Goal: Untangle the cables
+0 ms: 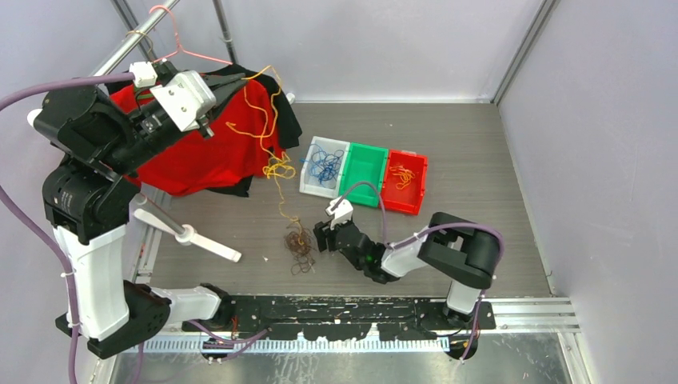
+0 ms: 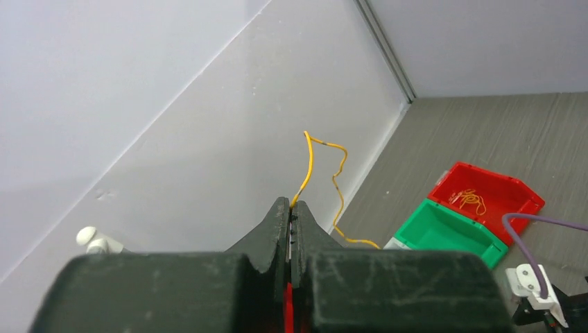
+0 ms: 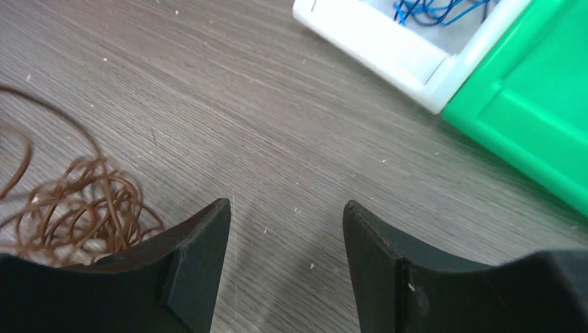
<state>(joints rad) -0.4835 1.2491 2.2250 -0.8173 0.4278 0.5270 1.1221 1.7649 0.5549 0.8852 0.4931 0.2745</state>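
My left gripper (image 1: 206, 126) is raised high at the back left and is shut on a yellow-orange cable (image 1: 272, 120). In the left wrist view the strand (image 2: 309, 161) comes out of the closed jaw tips (image 2: 291, 207). The strand hangs down to a dark brown clump (image 1: 301, 246) on the table. My right gripper (image 1: 320, 238) is low, just right of that clump, open and empty. In the right wrist view (image 3: 286, 211) the brown clump (image 3: 83, 208) lies beside the left finger. Blue cables (image 1: 325, 166) lie in the white bin and yellow-orange ones (image 1: 402, 176) in the red bin.
A white bin (image 1: 306, 172), a green bin (image 1: 364, 164) and a red bin (image 1: 420, 186) stand side by side mid-table. Red and black cloth (image 1: 200, 156) hangs from a pink hanger (image 1: 180, 40) at the back left. A white stick-like object (image 1: 192, 236) lies at the front left.
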